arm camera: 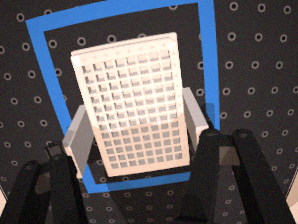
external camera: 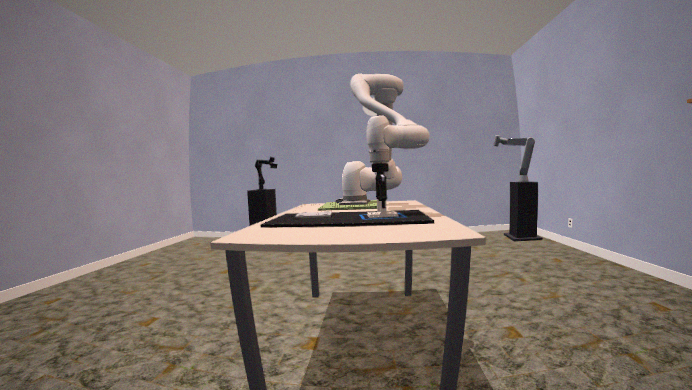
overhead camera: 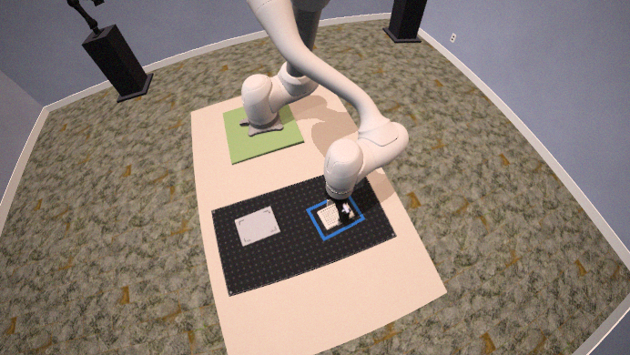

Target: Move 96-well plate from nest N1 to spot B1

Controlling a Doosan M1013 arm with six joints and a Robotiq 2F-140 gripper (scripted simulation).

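The white 96-well plate (arm camera: 132,104) is right way up, and my gripper (arm camera: 136,109) is shut on its long sides. It sits low over the blue taped outline B1 (arm camera: 127,83), inside the frame, its long sides along the outline's long sides. I cannot tell whether its base touches the deck. From the top view the plate (overhead camera: 329,216) lies within the outline (overhead camera: 336,218) under the wrist, the gripper (overhead camera: 338,212) over it. The grey plate nest N1 (overhead camera: 257,225) stands empty at the left of the black deck. In the exterior view the gripper (external camera: 381,209) reaches down to deck level.
The black perforated deck (overhead camera: 300,232) lies on a beige table. The arm's base stands on a green mat (overhead camera: 261,134) at the back. Black pedestals with robot arms stand on the floor away from the table.
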